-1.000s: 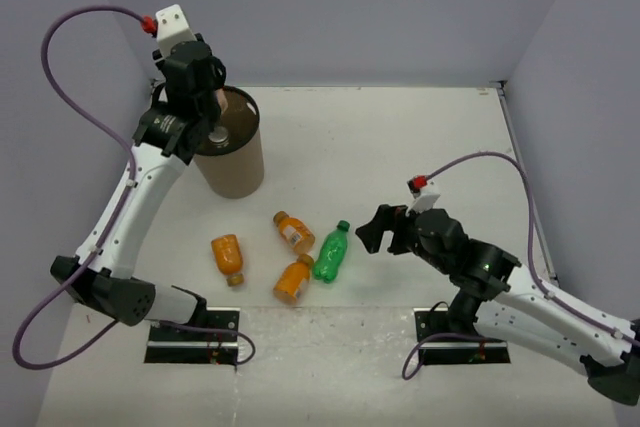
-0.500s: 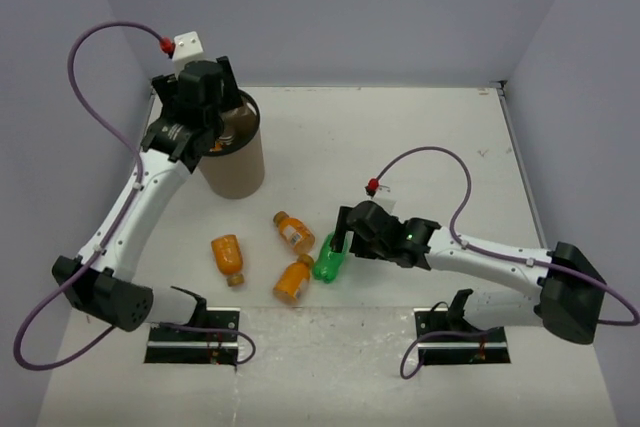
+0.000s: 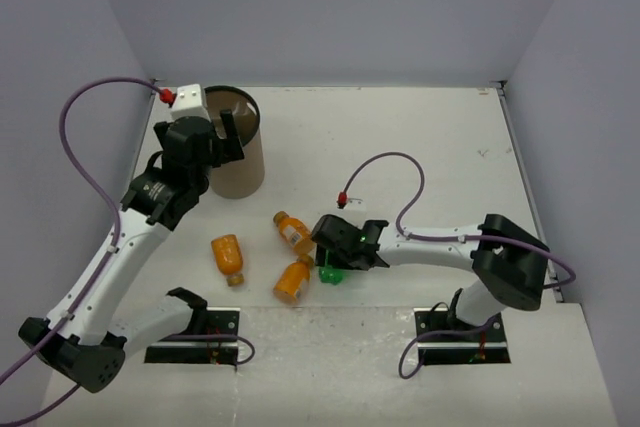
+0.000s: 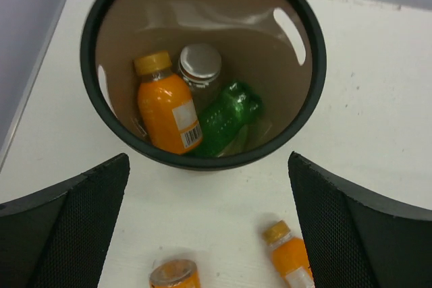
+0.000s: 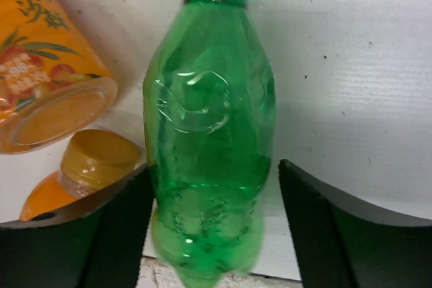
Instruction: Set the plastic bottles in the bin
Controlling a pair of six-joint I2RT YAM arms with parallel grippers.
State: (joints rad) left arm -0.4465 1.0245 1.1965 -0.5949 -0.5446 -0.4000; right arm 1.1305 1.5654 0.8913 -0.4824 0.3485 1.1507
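Observation:
The bin (image 3: 243, 169) stands at the back left. In the left wrist view the bin (image 4: 202, 160) holds an orange bottle (image 4: 165, 112), a clear bottle (image 4: 200, 65) and a green bottle (image 4: 226, 119). My left gripper (image 3: 222, 137) hovers just in front of the bin, open and empty (image 4: 208, 161). Three orange bottles (image 3: 228, 257) (image 3: 293, 231) (image 3: 293, 280) lie on the table. My right gripper (image 3: 335, 255) is down over a lying green bottle (image 5: 209, 133). The bottle sits between the open jaws (image 5: 214, 166), with the left finger against it and a gap at the right finger.
An orange bottle's base (image 5: 54, 99) and another's cap (image 5: 101, 156) lie close to the left of the green bottle. The table's near edge (image 3: 330, 309) runs just below the bottles. Grey walls close the table on three sides.
My left gripper opened above the bin and has drawn back toward the near side. The right arm stretched left and down onto the green bottle, and its jaws have narrowed around it.

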